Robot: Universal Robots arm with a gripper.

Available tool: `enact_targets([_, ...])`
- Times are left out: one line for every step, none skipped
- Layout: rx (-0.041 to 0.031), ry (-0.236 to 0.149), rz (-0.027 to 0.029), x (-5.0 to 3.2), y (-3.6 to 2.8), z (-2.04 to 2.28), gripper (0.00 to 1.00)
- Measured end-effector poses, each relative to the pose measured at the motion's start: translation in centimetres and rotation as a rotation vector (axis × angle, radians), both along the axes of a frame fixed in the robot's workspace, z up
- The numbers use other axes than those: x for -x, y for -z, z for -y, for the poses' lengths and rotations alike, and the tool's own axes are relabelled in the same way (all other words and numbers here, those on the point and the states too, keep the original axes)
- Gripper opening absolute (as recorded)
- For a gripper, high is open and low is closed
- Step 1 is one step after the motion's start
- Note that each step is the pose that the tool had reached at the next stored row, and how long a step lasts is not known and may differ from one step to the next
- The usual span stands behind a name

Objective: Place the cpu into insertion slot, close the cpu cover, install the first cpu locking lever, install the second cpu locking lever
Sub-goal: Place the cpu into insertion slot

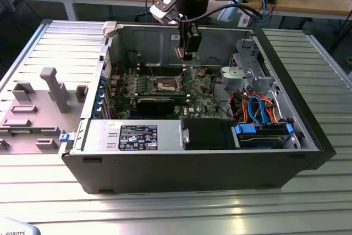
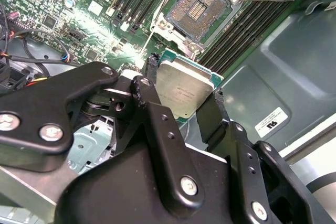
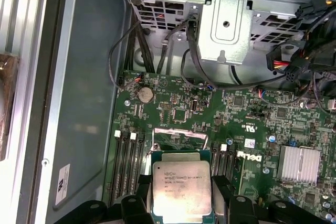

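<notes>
Ribbed metal surface [image 1: 165, 213] under you, with the open computer case [image 1: 192, 171] lying on it and the green circuit board [image 3: 252, 114] inside. Your fingers [image 2: 210, 116] are clamped on the cpu [image 2: 184, 90], gripping two opposite edges, silvery top up. It hangs above the insertion slot [image 2: 199, 6], clear of it, not touching. That slot sits open, its contact field bare in the second wrist view.

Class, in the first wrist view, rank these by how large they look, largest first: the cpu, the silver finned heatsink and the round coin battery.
1. cpu, though it sits nearest the camera, which enlarges it.
2. silver finned heatsink.
3. round coin battery.
</notes>
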State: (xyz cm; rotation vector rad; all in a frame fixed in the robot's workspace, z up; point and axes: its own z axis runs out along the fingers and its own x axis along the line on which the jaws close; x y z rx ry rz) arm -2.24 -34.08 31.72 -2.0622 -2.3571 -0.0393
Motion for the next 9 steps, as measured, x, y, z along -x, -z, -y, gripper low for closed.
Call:
enact_targets([0.0, 0.001, 0.0, 0.0, 0.0, 0.0, 0.54])
enact_targets([0.0, 0.002, 0.0, 0.0, 0.0, 0.0, 0.54])
enact_targets([0.0, 0.002, 0.0, 0.0, 0.0, 0.0, 0.54])
enact_targets([0.0, 0.003, 0.0, 0.0, 0.0, 0.0, 0.54])
enact_targets([0.0, 0.004, 0.0, 0.0, 0.0, 0.0, 0.54])
enact_targets([0.0, 0.004, 0.0, 0.0, 0.01, 0.0, 0.54])
enact_targets([0.0, 0.005, 0.0, 0.0, 0.01, 0.0, 0.54])
enact_targets([0.0, 0.006, 0.0, 0.0, 0.01, 0.0, 0.54])
enact_targets([0.0, 0.007, 0.0, 0.0, 0.01, 0.0, 0.54])
